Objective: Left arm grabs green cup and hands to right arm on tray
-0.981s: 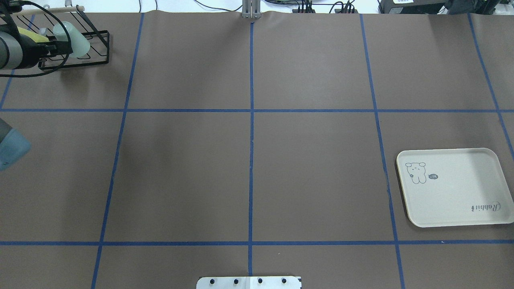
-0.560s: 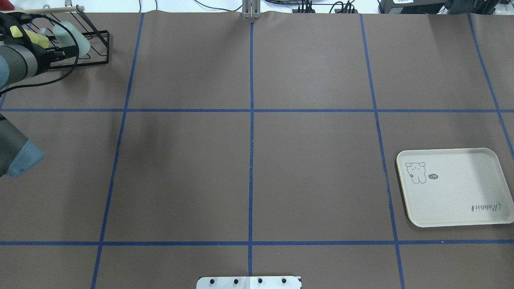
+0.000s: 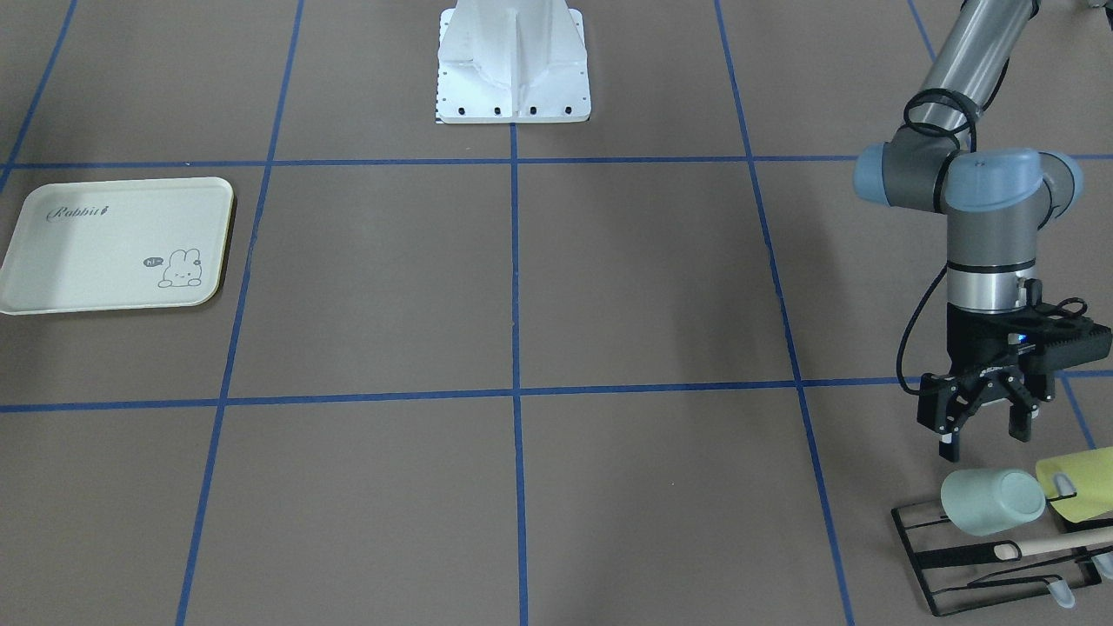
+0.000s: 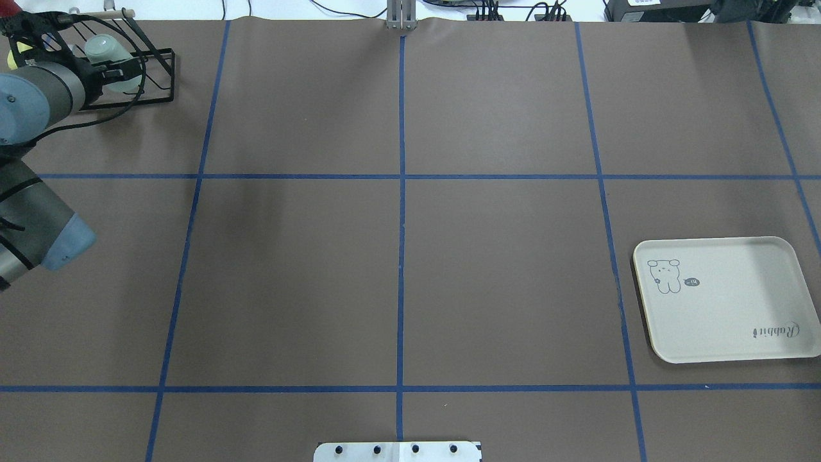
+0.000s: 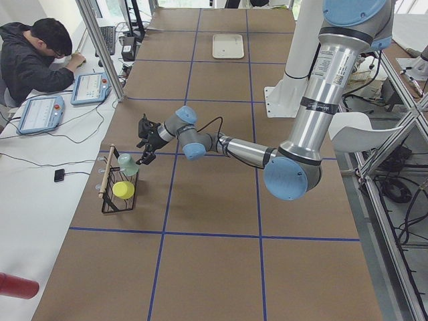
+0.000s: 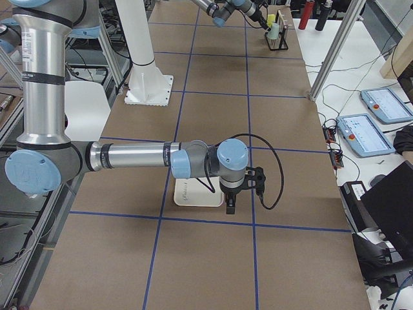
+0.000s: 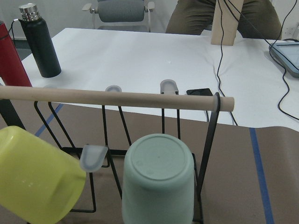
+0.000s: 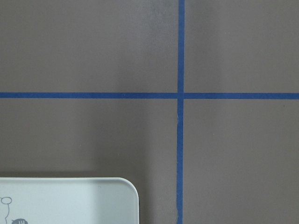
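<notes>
The pale mint-green cup (image 3: 991, 502) lies tilted on a black wire rack (image 3: 955, 567) at the table's far left corner; its base faces the left wrist camera (image 7: 159, 179). It also shows in the overhead view (image 4: 104, 46). My left gripper (image 3: 983, 436) is open and empty, just short of the cup on the robot's side, and not touching it. The cream Rabbit tray (image 4: 731, 314) lies on the right side of the table. My right gripper (image 6: 230, 205) hovers at the tray's (image 6: 191, 194) edge; it is open.
A yellow-green cup (image 3: 1081, 483) sits on the same rack beside the green one, under a wooden dowel (image 7: 117, 97). The robot's white base (image 3: 513, 61) stands at mid-table. An operator (image 5: 33, 57) sits at the bench beyond the rack.
My left arm has swung so that the wrist and the elbow came further into view. The gripper now lines up with the green cup. The cup and tray have not moved.
</notes>
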Controlling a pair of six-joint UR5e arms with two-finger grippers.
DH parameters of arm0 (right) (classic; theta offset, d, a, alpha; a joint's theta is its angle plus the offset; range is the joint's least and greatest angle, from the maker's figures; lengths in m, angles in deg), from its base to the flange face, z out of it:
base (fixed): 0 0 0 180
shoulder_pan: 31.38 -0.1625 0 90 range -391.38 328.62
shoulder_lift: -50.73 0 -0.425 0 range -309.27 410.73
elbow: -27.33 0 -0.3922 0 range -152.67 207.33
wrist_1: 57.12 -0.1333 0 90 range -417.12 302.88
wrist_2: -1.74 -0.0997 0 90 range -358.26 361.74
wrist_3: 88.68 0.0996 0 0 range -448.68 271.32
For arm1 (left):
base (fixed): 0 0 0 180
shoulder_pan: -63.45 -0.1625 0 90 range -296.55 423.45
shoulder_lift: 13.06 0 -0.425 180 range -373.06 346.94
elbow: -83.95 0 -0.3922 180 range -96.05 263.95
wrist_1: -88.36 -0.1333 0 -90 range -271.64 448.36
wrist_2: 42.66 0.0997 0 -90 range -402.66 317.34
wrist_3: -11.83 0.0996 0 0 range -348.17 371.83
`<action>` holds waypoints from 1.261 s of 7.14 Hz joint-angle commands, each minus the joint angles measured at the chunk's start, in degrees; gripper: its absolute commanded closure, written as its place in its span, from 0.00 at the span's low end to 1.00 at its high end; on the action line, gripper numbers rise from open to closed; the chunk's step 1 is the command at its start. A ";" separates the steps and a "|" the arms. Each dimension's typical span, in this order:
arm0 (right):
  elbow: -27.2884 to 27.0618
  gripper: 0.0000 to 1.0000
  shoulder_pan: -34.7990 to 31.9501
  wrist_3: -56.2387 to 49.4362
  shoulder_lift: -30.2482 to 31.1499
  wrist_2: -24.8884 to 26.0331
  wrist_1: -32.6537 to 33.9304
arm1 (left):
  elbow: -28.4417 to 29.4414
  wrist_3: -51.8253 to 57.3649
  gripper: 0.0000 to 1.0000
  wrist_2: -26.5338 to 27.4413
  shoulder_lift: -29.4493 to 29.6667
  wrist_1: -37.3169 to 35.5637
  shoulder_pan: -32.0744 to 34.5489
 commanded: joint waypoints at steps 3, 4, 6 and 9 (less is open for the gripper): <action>-0.01 0.01 0.00 0.00 0.00 0.00 0.00 | 3.71 0.32 0.01 1.71 1.70 0.14 -0.02; -0.09 0.01 0.00 0.00 0.00 -0.09 0.00 | 4.76 0.24 0.01 1.71 1.96 0.14 -0.02; -0.27 0.01 0.00 0.00 0.09 -0.18 0.00 | 6.96 0.24 0.01 1.80 3.45 0.14 0.07; -0.18 0.01 0.00 0.00 0.26 -0.27 0.00 | 7.67 4.62 0.01 4.59 3.81 1.62 0.42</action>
